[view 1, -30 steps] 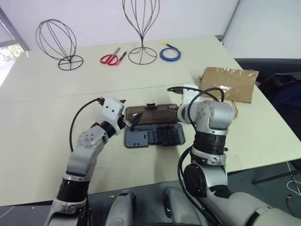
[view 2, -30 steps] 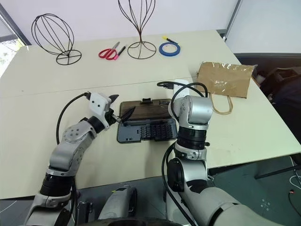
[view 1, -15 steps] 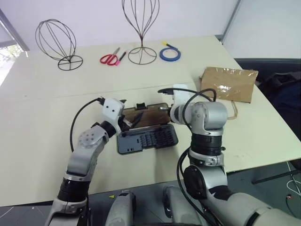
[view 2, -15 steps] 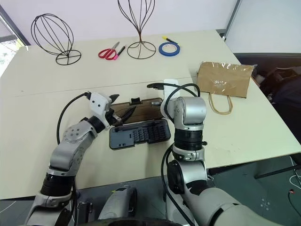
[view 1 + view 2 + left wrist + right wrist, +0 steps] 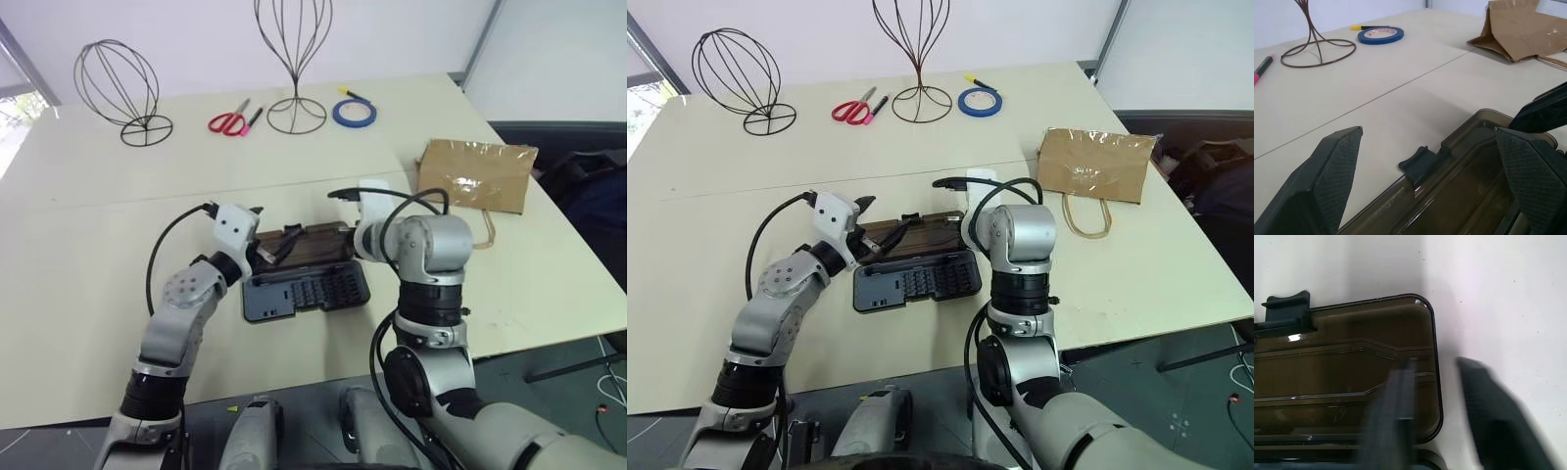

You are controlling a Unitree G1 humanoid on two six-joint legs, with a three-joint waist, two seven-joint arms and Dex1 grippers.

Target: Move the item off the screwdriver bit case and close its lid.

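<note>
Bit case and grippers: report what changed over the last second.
The screwdriver bit case slid toward the robot's left and turned slightly, its lid still open. The right gripper opened beside the lid's edge. The left gripper stayed open by the lid; the paper bag stayed aside.

A cream table (image 5: pixel 88 245) carries the open screwdriver bit case (image 5: pixel 306 287) between the jaws. Beyond them are set two wire stands (image 5: pixel 118 88), scissors (image 5: pixel 229 121) and blue tape (image 5: pixel 354 112); the paper bag (image 5: pixel 477 173) lies beside the right jaws.
</note>
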